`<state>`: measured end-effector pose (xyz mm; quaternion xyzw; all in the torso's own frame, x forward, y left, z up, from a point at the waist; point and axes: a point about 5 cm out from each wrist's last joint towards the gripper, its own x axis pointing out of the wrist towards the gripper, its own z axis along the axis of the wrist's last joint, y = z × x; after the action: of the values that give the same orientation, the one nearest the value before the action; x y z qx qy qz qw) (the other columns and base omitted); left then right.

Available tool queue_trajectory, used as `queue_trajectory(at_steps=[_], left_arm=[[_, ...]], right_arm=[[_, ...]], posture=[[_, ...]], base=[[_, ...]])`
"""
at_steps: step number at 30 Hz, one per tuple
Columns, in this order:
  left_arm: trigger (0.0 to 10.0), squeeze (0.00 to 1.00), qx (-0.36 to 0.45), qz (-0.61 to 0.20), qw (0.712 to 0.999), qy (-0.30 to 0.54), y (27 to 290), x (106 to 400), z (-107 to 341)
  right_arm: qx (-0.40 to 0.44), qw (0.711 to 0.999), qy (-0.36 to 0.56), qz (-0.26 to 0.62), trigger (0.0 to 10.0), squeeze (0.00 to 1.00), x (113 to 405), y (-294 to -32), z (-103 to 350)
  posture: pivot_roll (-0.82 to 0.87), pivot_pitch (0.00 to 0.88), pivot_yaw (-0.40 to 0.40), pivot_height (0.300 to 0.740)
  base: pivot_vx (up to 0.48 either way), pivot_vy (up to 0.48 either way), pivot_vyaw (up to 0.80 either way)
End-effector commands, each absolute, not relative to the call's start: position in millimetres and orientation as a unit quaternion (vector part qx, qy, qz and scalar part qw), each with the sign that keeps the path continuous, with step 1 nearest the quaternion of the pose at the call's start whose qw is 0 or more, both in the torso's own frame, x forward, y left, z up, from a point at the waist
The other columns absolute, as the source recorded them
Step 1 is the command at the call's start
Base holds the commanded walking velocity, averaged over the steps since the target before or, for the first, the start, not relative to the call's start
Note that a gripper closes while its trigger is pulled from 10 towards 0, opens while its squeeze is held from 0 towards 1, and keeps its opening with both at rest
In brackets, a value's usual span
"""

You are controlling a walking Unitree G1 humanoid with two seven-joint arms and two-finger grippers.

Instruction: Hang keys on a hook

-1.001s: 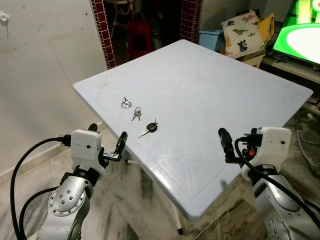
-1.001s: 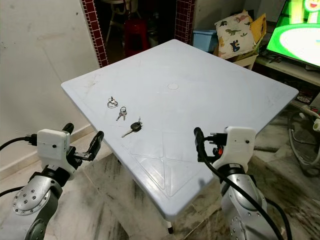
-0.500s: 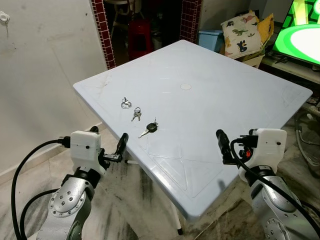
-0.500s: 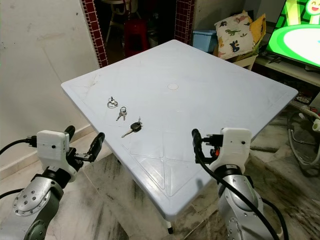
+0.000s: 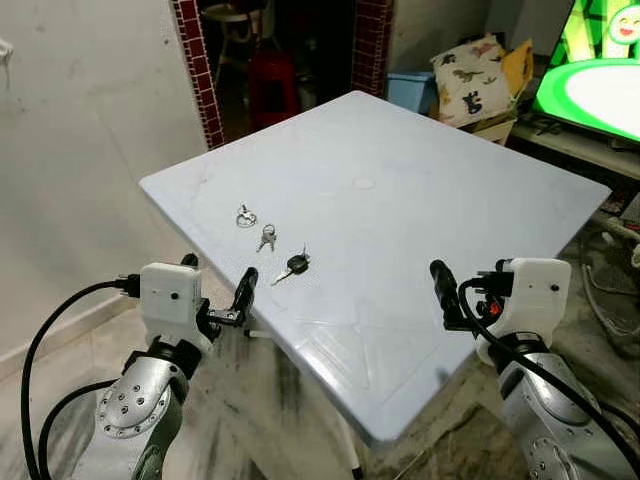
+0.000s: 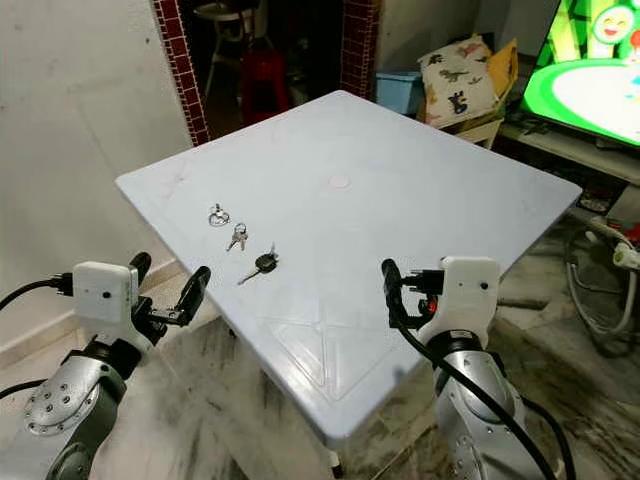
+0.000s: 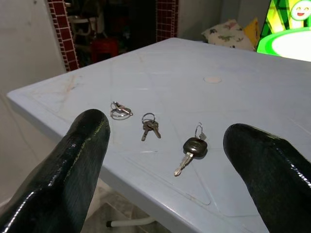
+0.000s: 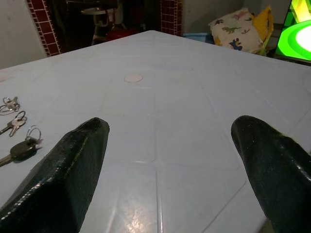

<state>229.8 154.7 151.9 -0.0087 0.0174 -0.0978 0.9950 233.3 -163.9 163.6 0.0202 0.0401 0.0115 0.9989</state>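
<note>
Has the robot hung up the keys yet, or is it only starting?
Only starting. Nothing looks done: the black-headed key, the small pair of keys and the silver ring all lie on the white table. Neither gripper holds anything; the left gripper and right gripper are open at the table's near edge. Left to do: pick up keys and hang them on a hook.

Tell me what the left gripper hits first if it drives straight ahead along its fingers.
Probably nothing on the table: it would pass above the near edge and the black-headed key centred ahead of the open left gripper; height is hard to judge.
</note>
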Motion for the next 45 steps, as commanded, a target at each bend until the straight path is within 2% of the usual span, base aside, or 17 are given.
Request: queue_trajectory(at_steps=[1, 24, 39, 45], left_arm=[[10.0, 0.00, -0.006, -0.101, 0.995, 0.018, 155, 229, 154], [10.0, 0.00, -0.002, -0.104, 0.994, 0.028, 155, 229, 151], [10.0, 0.00, -0.003, -0.099, 0.994, 0.037, 155, 230, 148], [10.0, 0.00, -0.005, -0.090, 0.994, 0.064, 158, 240, 139]], right_arm=[[0.020, 0.999, 0.034, 0.015, 10.0, 0.00, 232, -161, 167], [0.020, 0.999, 0.038, 0.020, 10.0, 0.00, 233, -158, 166], [0.017, 0.999, 0.037, 0.027, 10.0, 0.00, 235, -157, 167], [0.015, 0.998, 0.040, 0.046, 10.0, 0.00, 238, -152, 168]], posture=[[-0.06, 0.009, 0.021, 0.740], [-0.06, 0.018, 0.024, 0.740], [-0.06, 0.020, 0.021, 0.740], [-0.06, 0.021, 0.014, 0.740]], base=[[0.277, 0.000, 0.00], [0.307, 0.000, 0.00], [0.000, 0.000, 0.00], [0.000, 0.000, 0.00]])
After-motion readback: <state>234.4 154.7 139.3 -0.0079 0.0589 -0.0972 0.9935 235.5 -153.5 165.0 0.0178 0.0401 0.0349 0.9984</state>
